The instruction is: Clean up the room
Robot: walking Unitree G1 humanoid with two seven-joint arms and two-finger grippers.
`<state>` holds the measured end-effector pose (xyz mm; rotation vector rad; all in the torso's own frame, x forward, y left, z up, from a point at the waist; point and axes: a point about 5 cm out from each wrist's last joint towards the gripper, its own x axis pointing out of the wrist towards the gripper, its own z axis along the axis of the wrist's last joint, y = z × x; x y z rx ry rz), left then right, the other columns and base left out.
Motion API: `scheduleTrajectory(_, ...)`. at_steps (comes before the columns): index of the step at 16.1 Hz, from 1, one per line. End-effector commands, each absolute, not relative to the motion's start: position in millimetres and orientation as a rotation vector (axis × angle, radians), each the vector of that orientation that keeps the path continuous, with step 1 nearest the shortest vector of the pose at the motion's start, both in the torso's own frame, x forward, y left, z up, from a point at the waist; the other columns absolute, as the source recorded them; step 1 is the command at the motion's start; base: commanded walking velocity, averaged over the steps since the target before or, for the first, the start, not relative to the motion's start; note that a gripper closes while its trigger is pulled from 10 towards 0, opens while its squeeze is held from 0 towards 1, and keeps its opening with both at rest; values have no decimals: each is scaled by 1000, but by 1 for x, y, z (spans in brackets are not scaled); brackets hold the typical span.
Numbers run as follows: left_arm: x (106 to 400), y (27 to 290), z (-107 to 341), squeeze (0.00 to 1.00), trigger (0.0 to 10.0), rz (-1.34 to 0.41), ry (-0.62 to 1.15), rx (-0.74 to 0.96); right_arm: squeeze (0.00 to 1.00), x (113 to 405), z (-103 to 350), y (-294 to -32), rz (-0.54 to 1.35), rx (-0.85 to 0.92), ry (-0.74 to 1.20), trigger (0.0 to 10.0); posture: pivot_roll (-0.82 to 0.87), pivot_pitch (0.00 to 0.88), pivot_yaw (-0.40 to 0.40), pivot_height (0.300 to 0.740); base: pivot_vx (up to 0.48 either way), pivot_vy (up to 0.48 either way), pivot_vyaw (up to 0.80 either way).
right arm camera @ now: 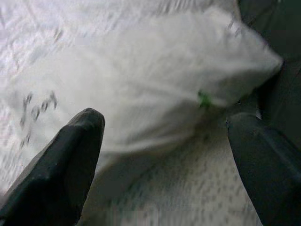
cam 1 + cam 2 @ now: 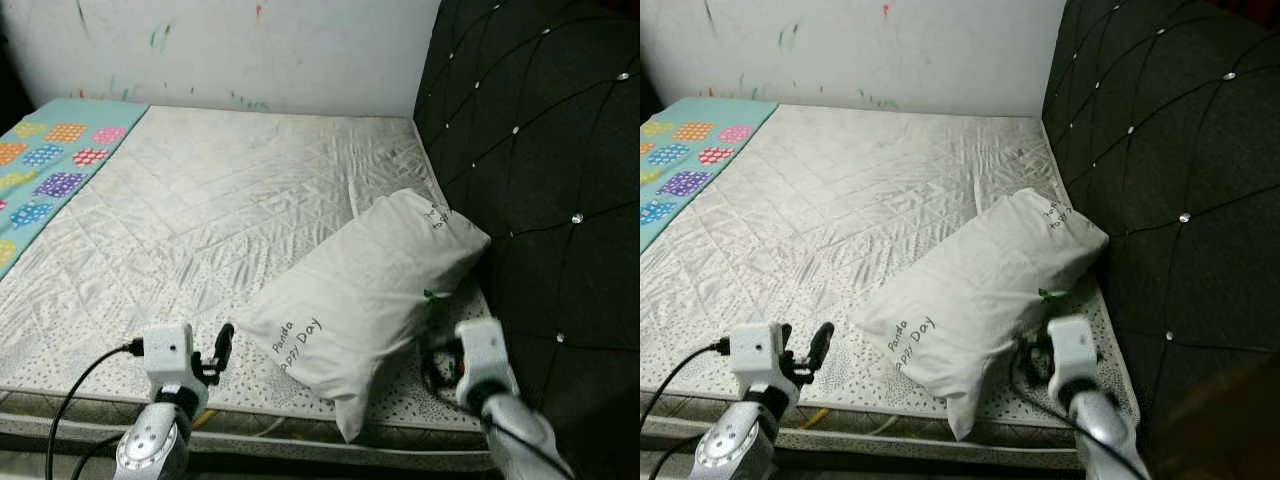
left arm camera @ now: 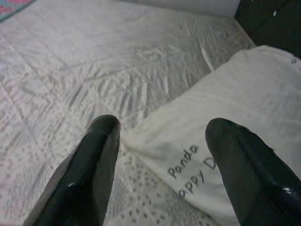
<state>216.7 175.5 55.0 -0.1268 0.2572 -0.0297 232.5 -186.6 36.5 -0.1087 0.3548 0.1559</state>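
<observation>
Bed: bare quilted mattress (image 2: 230,200), dark tufted headboard (image 2: 540,150) on the robot's right, a teal patterned sheet (image 2: 45,165) along the far left edge.
Pillow: white pillow (image 2: 365,295) printed "Panda Happy Day", lying askew at the near right corner, one end against the headboard, the other overhanging the mattress edge.
Left pincer: left pincer (image 3: 162,165) well above the near edge, just beside the pillow's printed corner; fingers spread apart, nothing held.
Right pincer: right pincer (image 1: 164,165) near the pillow's headboard-side flank; fingers wide apart, empty.
Done so far: judging by the lie of things, little; the pillow is not yet gripped or squared up.
Left to do: likely take the pillow from both sides and set it straight against the headboard.
</observation>
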Motion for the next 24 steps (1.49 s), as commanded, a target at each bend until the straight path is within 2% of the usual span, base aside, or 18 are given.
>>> scheduleTrajectory(1,217,173,59,0,10000,-41,249,-113,0,235,46,-189,162,-127,334,10000,-114,0,-35,740,0,0,0)
scheduleTrajectory(8,225,169,65,0,10000,-69,236,-96,0,247,48,-181,165,-245,383,10000,-131,0,-62,740,0,0,0)
scheduleTrajectory(11,235,174,71,0,10000,-34,200,-93,0,259,53,-163,210,-239,294,10000,-115,0,-53,740,0,0,0)
scheduleTrajectory(15,229,174,67,0,10000,-10,198,-96,0,262,57,-168,160,-145,273,10000,-106,0,-38,740,0,0,0)
scheduleTrajectory(21,212,180,66,0,10000,-4,224,-76,0,221,48,-176,181,-105,367,10000,-125,0,-42,740,0,0,0)
scheduleTrajectory(24,193,183,60,0,10000,15,274,-79,0,203,52,-179,191,-86,414,10000,-136,55,-57,740,0,0,0)
